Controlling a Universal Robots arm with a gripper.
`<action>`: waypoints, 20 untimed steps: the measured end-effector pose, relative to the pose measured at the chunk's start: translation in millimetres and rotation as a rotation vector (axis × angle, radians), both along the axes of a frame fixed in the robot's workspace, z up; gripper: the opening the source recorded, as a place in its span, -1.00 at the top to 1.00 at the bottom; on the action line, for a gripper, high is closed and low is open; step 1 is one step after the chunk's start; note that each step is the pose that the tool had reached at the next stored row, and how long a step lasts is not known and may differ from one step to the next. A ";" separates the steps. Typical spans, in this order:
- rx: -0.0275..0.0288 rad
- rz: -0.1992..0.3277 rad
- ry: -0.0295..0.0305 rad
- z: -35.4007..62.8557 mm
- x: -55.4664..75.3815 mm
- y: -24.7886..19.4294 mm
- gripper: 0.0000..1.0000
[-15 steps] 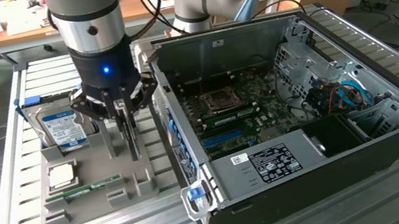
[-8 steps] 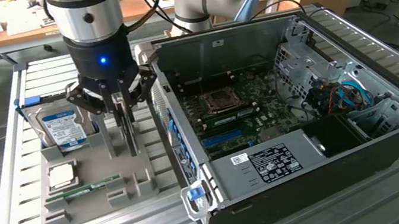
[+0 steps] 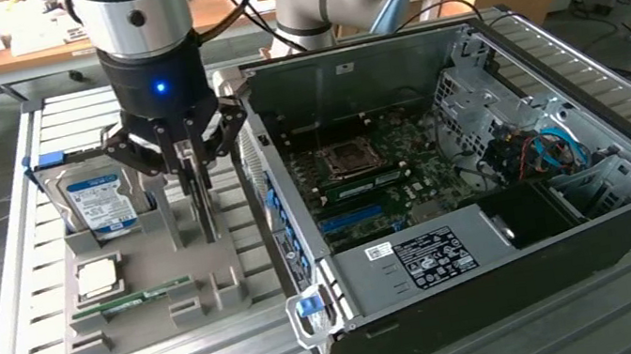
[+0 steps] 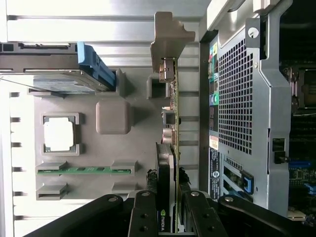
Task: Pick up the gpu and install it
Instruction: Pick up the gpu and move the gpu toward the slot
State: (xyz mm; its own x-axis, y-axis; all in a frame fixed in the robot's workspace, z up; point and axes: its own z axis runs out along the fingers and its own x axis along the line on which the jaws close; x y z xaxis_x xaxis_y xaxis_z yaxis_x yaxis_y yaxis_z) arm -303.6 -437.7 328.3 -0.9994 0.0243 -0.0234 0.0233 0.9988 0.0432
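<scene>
The gpu [image 3: 206, 208] is a thin dark card standing on edge over the grey holder tray [image 3: 149, 329], just outside the open computer case [image 3: 626, 218]. My gripper [image 3: 189, 164] comes down from above and is shut on the card's upper edge. In the wrist view the gpu [image 4: 174, 113] runs edge-on away from my gripper [image 4: 170, 217], with its silvery bracket [image 4: 168, 34] at the far end. The black fingers [image 4: 143, 212] press on both faces of the card. I cannot tell whether the card's lower edge still rests in the tray.
On the tray [image 4: 98, 197] stand a silver hard drive with a blue label [image 3: 98, 202], a CPU [image 3: 99, 276] and a green RAM stick [image 3: 133, 301]. The case wall [image 4: 247, 98] runs close beside the card. Inside the case lies the motherboard [image 3: 367, 178].
</scene>
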 end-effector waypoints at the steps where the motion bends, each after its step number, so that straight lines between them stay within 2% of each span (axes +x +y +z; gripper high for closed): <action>1: 0.0000 0.000 0.0000 1.0 0.0 0.0 0.47; 20: 0.0000 0.000 0.0000 13.4 0.0 0.0 0.47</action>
State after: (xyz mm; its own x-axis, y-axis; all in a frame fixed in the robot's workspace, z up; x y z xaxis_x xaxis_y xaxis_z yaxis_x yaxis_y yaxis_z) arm -303.6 -437.7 341.8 -0.9994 0.0243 -0.0234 0.0233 0.9988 0.0432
